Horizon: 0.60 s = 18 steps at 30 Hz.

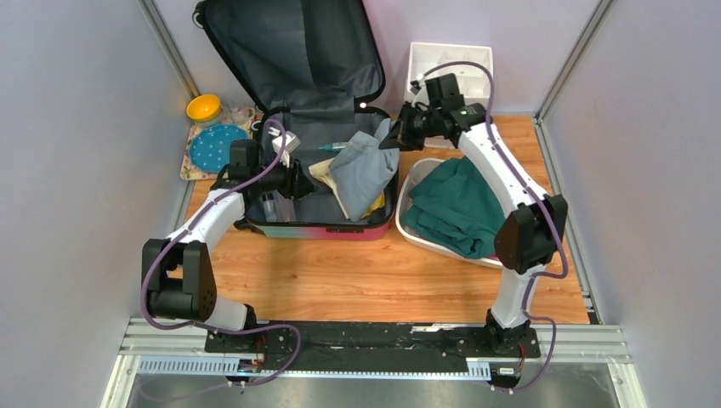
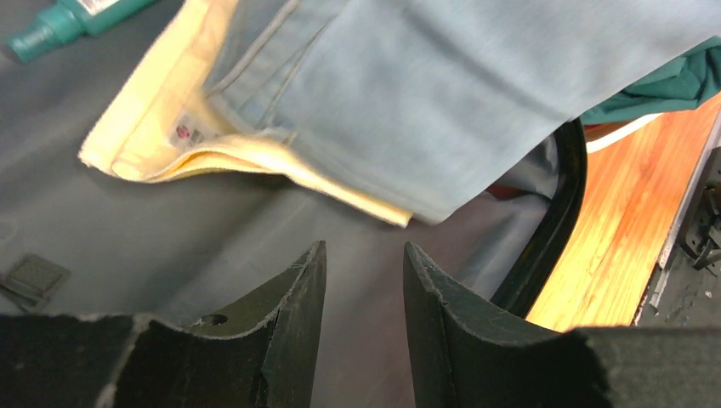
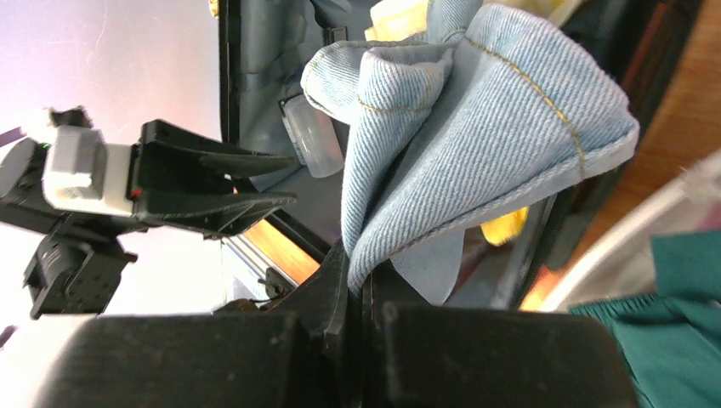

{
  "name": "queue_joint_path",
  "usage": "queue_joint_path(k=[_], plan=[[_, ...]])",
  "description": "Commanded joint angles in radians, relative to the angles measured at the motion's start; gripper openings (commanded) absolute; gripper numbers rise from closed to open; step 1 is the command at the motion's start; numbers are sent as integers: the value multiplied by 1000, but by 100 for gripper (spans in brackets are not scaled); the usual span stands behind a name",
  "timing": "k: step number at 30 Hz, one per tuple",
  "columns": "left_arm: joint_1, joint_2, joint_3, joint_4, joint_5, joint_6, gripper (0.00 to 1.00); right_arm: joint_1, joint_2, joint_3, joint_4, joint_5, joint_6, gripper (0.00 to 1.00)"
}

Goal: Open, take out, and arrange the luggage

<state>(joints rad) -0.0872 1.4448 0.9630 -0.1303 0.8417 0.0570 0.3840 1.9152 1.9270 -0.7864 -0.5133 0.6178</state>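
The right wrist and top external views show the right pincer (image 3: 357,285) clamped on the pale blue denim garment (image 3: 476,127); the left pincer (image 2: 366,280) gapes over the pink-edged hard-shell suitcase (image 1: 327,229)

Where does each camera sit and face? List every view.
Top external: above, behind the bases, looking down on left arm, right arm, open luggage.
Left wrist: on left arm, facing into the luggage; own jaws apart.
Right wrist: on right arm, facing the denim garment; own jaws shut on it.
All three show the denim garment.
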Motion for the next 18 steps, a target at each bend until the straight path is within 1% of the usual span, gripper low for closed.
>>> queue_joint_path(k=[1,4,5,7,8,10,11,13,14,15,18], plan=[[10,-15,-30,4,-4,-2,47,-68,-117,-51,-66,-79,-47,0],[10,-8,-36,4,8,-5,47,-151,-166,-94,-114,-135,-82,0],[10,-6,-37,6,8,-5,47,-196,-177,-117,-135,-145,-119,0],[10,-3,-35,6,7,-2,47,-246,-212,-144,-200,-178,-180,0],[10,-1,-33,5,5,-2,47,-299,-226,-164,-218,-189,-229,0],[10,5,-30,5,8,0,47,-353,-271,-223,-255,-217,-263,0],[10,6,-30,3,8,-2,47,-416,-284,-238,-267,-223,-289,0],[10,12,-30,11,13,-5,47,-471,-320,-284,-295,-244,-381,0],[10,15,-30,17,14,-6,47,-523,-330,-301,-301,-246,-418,0],[9,17,-30,18,16,-14,47,-551,-349,-319,-313,-246,-505,0],[9,28,-23,27,22,-20,47,-657,-372,-373,-381,-245,-653,0]])
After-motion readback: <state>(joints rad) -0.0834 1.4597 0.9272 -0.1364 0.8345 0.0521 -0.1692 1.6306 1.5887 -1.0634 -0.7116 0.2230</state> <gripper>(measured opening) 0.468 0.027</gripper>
